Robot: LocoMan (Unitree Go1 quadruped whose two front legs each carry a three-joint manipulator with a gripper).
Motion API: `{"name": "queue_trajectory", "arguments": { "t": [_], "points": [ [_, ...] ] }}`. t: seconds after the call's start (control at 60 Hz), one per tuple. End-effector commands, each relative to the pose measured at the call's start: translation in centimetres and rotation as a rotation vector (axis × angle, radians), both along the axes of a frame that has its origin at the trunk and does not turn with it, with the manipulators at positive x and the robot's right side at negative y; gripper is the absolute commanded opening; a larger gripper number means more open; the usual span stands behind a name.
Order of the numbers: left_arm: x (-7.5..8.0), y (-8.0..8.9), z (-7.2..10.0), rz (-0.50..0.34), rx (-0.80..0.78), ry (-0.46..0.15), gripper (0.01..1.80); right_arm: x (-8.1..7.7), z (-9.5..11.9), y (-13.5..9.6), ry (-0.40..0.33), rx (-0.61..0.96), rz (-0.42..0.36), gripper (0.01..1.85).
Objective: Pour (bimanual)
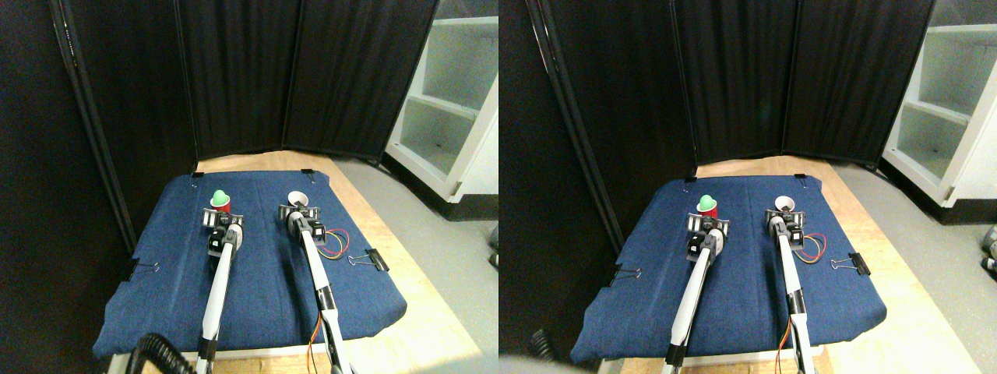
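I'm seeing the left pincer (222,216) sitting at the red cup (221,204) and the right pincer (299,213) at the white cup (297,199) on the blue cloth (257,273); can't tell either grip.

Red cup (221,206), white cup (297,199), blue cloth (265,265)

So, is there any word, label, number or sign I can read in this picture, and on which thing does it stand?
None can be read.
Red cup with green object: no print visible.
White cup: plain.
Blue cloth: no label visible.
White shelf unit: no sign.
Binder clip: too small to tell.
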State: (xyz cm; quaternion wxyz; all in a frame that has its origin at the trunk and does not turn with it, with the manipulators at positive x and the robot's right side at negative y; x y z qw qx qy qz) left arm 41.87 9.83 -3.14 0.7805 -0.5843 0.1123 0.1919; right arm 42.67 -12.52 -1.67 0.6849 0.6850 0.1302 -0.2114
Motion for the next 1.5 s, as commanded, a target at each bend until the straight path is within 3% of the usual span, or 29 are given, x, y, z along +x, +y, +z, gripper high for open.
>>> {"name": "queue_trajectory", "arguments": {
  "t": [0.017,0.15,0.3,0.417,0.517,0.617,0.8,0.967,1.05,1.1,1.167,1.25,1.317,1.5],
  "points": [
    [0.1,0.1,0.6,0.017,-0.013,-0.029,1.70,0.0,0.7,-0.1,-0.040,-0.018,0.019,1.23],
    [0.0,0.2,1.0,0.001,-0.005,-0.032,1.76,-0.3,1.4,0.0,-0.042,-0.014,0.026,1.20],
    [-0.8,-0.1,2.0,-0.035,-0.020,-0.038,1.62,-0.9,2.3,-0.1,-0.061,-0.016,0.068,1.21],
    [-1.5,-0.2,2.8,-0.041,-0.032,-0.057,1.64,-1.6,2.9,-0.3,-0.084,-0.004,0.088,1.17],
    [-2.2,-0.5,3.7,-0.068,-0.033,-0.074,1.59,-2.2,3.6,-0.4,-0.112,0.013,0.084,1.38],
    [-2.9,-0.5,4.3,-0.115,0.010,-0.097,1.47,-2.7,4.3,-0.5,-0.147,0.026,0.107,1.42],
    [-3.9,0.1,5.3,-0.242,0.174,-0.141,1.55,-3.6,5.6,-0.9,-0.199,0.001,0.116,1.41],
    [-5.0,0.8,6.4,-0.331,0.352,-0.161,1.67,-4.6,6.9,-1.2,-0.246,0.013,0.089,1.22],
    [-5.3,1.0,6.7,-0.363,0.436,-0.187,1.67,-5.0,7.4,-1.3,-0.275,-0.001,0.100,1.24],
    [-5.5,1.1,7.0,-0.423,0.537,-0.238,1.68,-5.0,7.8,-1.5,-0.301,-0.002,0.117,1.36],
    [-5.8,1.3,7.3,-0.464,0.659,-0.285,1.71,-5.4,8.4,-1.5,-0.323,-0.031,0.130,1.38],
    [-6.1,1.4,7.8,-0.497,0.735,-0.294,1.68,-5.8,8.9,-1.4,-0.330,-0.049,0.125,1.36],
    [-6.4,1.4,8.1,-0.546,0.817,-0.311,1.62,-6.2,9.4,-1.2,-0.357,-0.177,0.122,1.24],
    [-6.5,1.1,8.4,-0.596,1.012,-0.368,1.47,-6.9,10.0,-0.9,-0.395,-0.478,0.178,1.15]
  ]
}}
